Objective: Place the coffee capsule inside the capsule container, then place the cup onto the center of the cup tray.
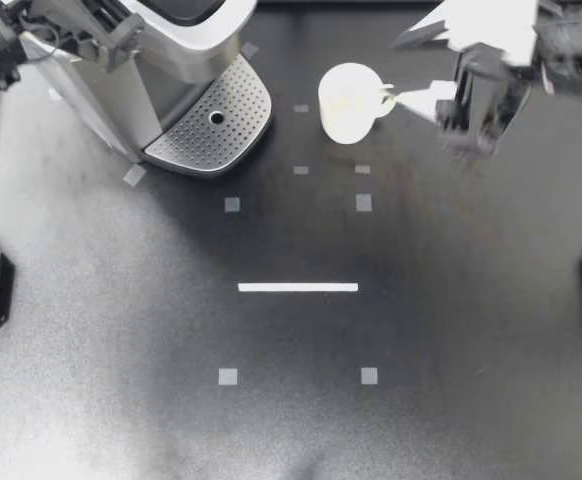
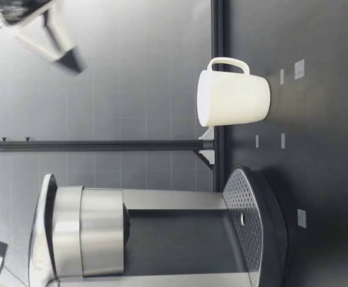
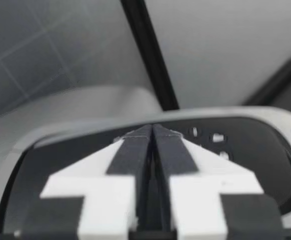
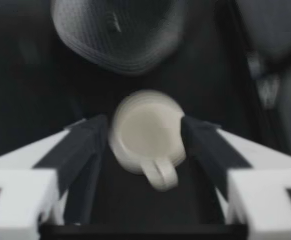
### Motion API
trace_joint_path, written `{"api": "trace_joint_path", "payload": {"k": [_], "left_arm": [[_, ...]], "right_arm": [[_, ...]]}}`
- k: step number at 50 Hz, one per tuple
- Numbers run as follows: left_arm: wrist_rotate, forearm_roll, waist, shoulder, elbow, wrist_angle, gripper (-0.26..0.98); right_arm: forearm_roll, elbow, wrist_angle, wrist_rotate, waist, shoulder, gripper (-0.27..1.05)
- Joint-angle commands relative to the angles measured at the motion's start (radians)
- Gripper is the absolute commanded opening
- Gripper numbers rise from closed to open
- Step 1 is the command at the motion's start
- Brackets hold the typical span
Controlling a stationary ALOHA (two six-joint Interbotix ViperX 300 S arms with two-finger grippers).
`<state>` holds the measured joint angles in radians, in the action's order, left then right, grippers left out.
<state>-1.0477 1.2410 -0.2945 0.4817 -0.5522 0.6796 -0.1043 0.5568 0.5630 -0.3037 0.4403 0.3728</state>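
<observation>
Far left of the table: a silver coffee machine [image 1: 166, 70] stands with its perforated cup tray [image 1: 196, 140] jutting toward the middle.
Cup: a white cup [image 1: 346, 103] stands upright on the dark table [image 1: 421, 330], near the tray's right side but apart from it. Its handle points right.
Right gripper: the right gripper [image 1: 393, 70] has its fingers spread wide and hangs over the handle side of the cup. From its own wrist camera the cup [image 4: 145, 132] lies between the two fingers [image 4: 80, 150] but lower down, touching neither. From table height the gripper [image 2: 63, 54] is well above the cup [image 2: 234, 98].
Left gripper: the left gripper [image 1: 111, 35] is up over the machine's top, fingers [image 3: 133, 155] pressed together with nothing held.
Table marks: a white tape strip [image 1: 297, 287] lies near the middle.
</observation>
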Motion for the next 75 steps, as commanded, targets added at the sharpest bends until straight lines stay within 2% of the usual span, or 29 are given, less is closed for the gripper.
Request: {"api": "trace_joint_path", "payload": {"k": [1,5,11,18,26,34,47,70,75], "left_arm": [[0.097,-0.123,0.014,0.017,0.057,0.043,0.12],[0.232,-0.247,0.021,0.020,0.091,0.091,0.12],[0.368,-0.382,0.023,0.028,0.117,0.115,0.11],[0.442,-0.471,0.021,0.044,0.127,0.114,0.11],[0.456,-0.491,0.021,0.075,0.115,0.112,0.11],[0.454,-0.495,0.021,0.103,0.103,0.112,0.11],[0.454,-0.495,0.021,0.121,0.094,0.110,0.11],[0.457,-0.488,0.021,0.120,0.080,0.087,0.12],[0.457,-0.488,0.021,0.120,0.075,0.083,0.12]], "right_arm": [[-0.003,-0.061,0.110,-0.051,0.038,-0.011,0.60],[0.031,-0.087,0.178,-0.127,0.075,-0.028,0.60],[0.133,-0.114,0.249,-0.255,0.144,-0.048,0.60],[0.367,-0.115,0.288,-0.465,0.241,-0.083,0.60],[0.614,-0.094,0.298,-0.732,0.330,-0.143,0.60],[0.746,-0.074,0.285,-0.887,0.377,-0.215,0.61],[0.744,-0.072,0.189,-0.931,0.379,-0.321,0.74],[0.742,-0.074,0.143,-0.943,0.377,-0.416,0.74],[0.742,-0.077,0.132,-0.943,0.356,-0.436,0.74]]}}
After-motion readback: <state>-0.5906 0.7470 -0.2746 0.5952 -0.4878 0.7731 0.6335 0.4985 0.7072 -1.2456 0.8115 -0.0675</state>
